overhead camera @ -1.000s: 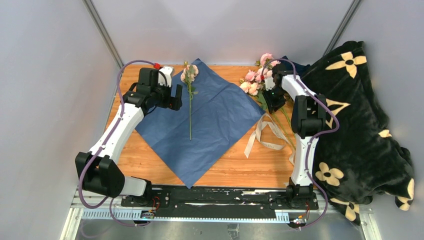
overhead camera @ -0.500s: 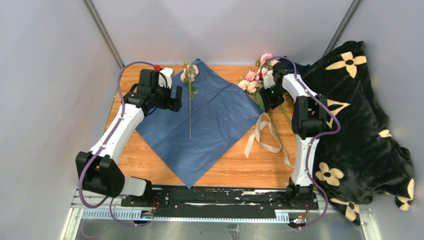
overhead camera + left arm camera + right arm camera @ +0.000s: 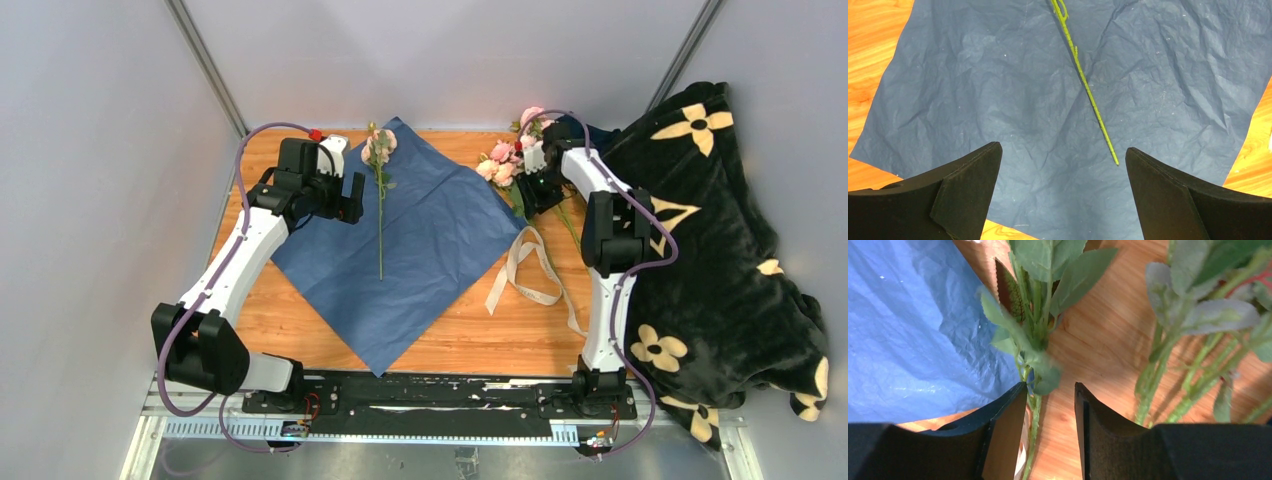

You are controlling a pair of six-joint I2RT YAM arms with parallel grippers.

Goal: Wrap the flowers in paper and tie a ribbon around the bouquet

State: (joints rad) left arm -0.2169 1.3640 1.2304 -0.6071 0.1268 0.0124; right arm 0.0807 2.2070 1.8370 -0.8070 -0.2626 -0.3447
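One single rose [image 3: 380,215] is laid on the slate-blue paper [image 3: 440,240]. Its pink bloom is at the paper's far corner and its thin stem is run straight toward the paper's middle. The paper is spread flat and unfolded as a diamond on the wooden tabletop [image 3: 470,345]. The other roses [image 3: 503,166] are heaped just off the paper's right corner, on its far side. The ribbon [image 3: 522,270] is looped loosely on the wood beside the paper's right edge, nearer the arms' bases than the heap, and is untied.

The step in hand is judged to be the gathering of flowers onto the paper; no wrapping is begun. The right gripper [image 3: 1050,390] is placed in the heap beside the paper's right corner. Its jaws are held partly apart, with a leafy stem [image 3: 1035,415] in the gap. The stem is close against one finger but is not pinched by both, so nothing is gripped. The left gripper [image 3: 1062,152] is held over the paper's far-left edge, its jaws spread fully wide and empty.

Next, the right jaws would need to be closed on that one stem below its leaves, with no neighbouring stems caught. The rose would then need to be lifted clear and set alongside the one on the paper. A black blanket [image 3: 720,250] with cream flowers is draped well to the right of the paper.
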